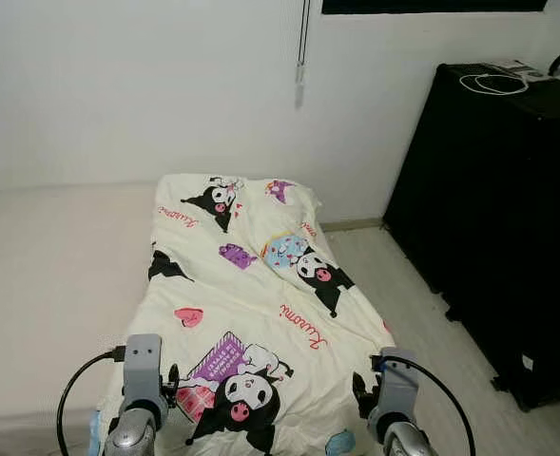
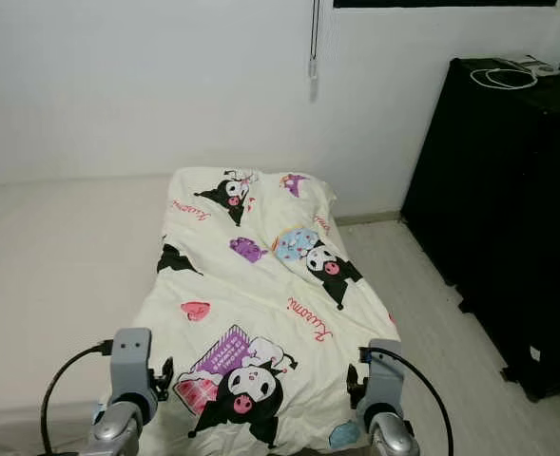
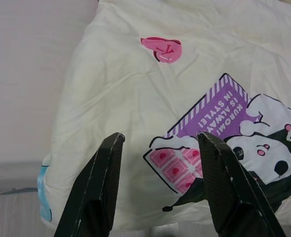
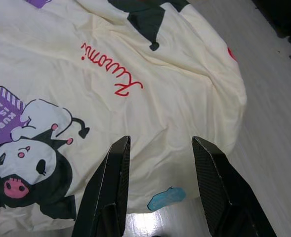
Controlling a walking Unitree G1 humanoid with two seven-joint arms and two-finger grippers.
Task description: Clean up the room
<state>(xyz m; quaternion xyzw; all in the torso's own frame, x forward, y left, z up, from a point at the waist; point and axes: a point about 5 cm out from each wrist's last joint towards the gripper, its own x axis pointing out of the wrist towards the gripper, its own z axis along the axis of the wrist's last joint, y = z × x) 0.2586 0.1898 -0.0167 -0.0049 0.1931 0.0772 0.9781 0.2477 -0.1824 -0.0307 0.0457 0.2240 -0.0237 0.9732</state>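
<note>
A cream quilt (image 1: 251, 294) printed with black cartoon figures, hearts and red script lies folded lengthwise over the right part of a white mattress (image 1: 51, 275). My left gripper (image 3: 157, 190) hangs open just above the quilt's near left corner, over a purple and pink print (image 3: 204, 131). Open too, my right gripper (image 4: 160, 190) hovers over the quilt's near right corner, close to a small blue patch (image 4: 166, 197). Nothing sits between either pair of fingers. Both wrists (image 1: 142, 380) show at the bottom of the eye views.
A tall black cabinet (image 1: 493, 209) stands at the right with white cables (image 1: 493, 84) on top. Pale wood floor (image 1: 422, 313) runs between it and the bed. A blind cord (image 1: 301, 57) hangs down the white wall behind.
</note>
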